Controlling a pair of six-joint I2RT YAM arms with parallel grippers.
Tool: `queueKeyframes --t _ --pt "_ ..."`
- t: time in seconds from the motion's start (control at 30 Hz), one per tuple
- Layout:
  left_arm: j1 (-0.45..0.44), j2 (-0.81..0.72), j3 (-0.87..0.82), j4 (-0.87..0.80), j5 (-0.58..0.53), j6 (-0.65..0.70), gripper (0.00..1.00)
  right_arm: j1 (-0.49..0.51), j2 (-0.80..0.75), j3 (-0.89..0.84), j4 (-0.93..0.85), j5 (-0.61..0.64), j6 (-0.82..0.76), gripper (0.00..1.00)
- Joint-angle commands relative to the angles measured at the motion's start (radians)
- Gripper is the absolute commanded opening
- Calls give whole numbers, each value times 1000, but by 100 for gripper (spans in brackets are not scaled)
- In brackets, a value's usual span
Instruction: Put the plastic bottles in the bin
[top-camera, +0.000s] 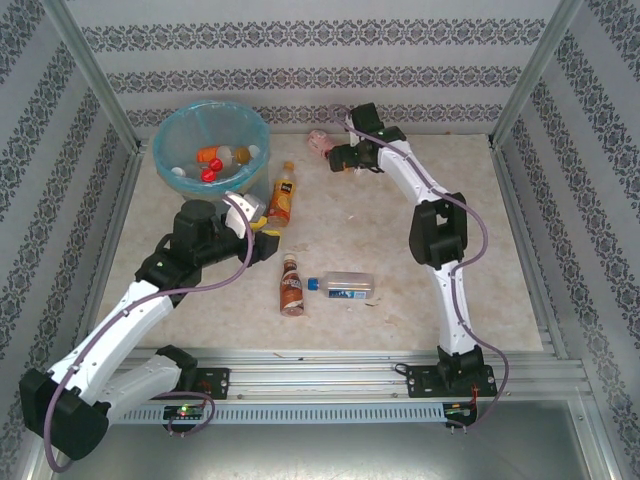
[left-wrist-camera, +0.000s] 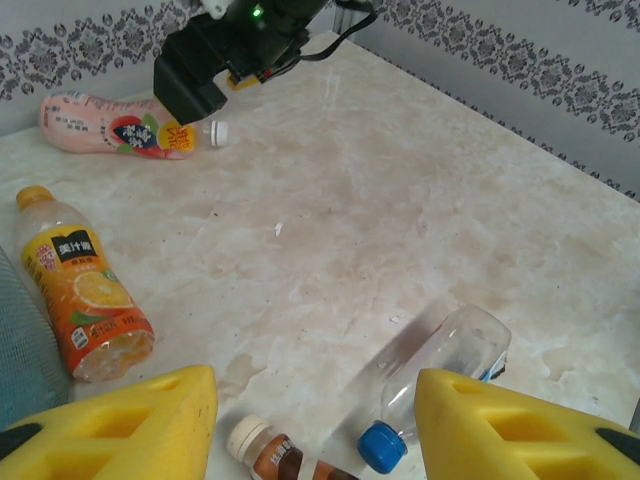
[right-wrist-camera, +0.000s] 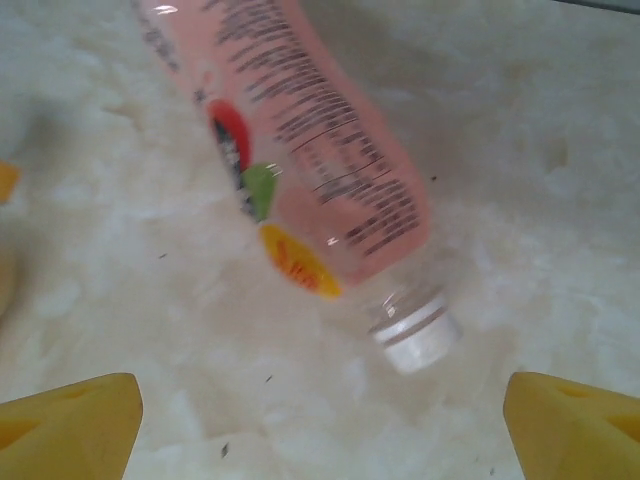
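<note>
The bin (top-camera: 168, 128) stands at the back left with several plastic bottles (top-camera: 222, 160) inside. On the table lie an orange juice bottle (top-camera: 283, 193) (left-wrist-camera: 85, 295), a brown bottle (top-camera: 291, 285) (left-wrist-camera: 262, 448), a clear blue-capped bottle (top-camera: 345, 286) (left-wrist-camera: 440, 365) and a pink bottle (top-camera: 320, 141) (left-wrist-camera: 115, 125) (right-wrist-camera: 320, 170). My left gripper (top-camera: 263, 222) (left-wrist-camera: 315, 430) hovers open and empty next to the orange bottle. My right gripper (top-camera: 340, 158) (right-wrist-camera: 325, 430) is wide open just short of the pink bottle's white cap (right-wrist-camera: 415, 338), with nothing between its fingers.
Patterned walls and metal posts close the table on three sides. The bin's side (left-wrist-camera: 20, 360) is close on the left of my left gripper. The far right of the marble tabletop (top-camera: 480, 260) is bare.
</note>
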Motion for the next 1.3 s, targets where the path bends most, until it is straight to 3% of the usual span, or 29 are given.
queueKeyframes --t 0.0,0.17,0.4,0.73,0.83,1.27 --pt "-12 -10 -7 91 25 7 55 -23 98 129 -120 -9 0 88" --pt "-13 0 -27 113 17 3 55 -44 159 158 -114 -97 36 75" --pt "-12 28 -31 131 15 -5 55 -43 184 157 -112 -125 34 67" --pt "-12 45 -29 144 12 -8 55 -44 194 159 -101 -117 7 65" --pt "-12 48 -29 145 12 -11 55 -44 203 168 -105 -93 1 74" --pt "-13 65 -30 136 15 -6 55 -57 247 239 -119 -109 -33 75"
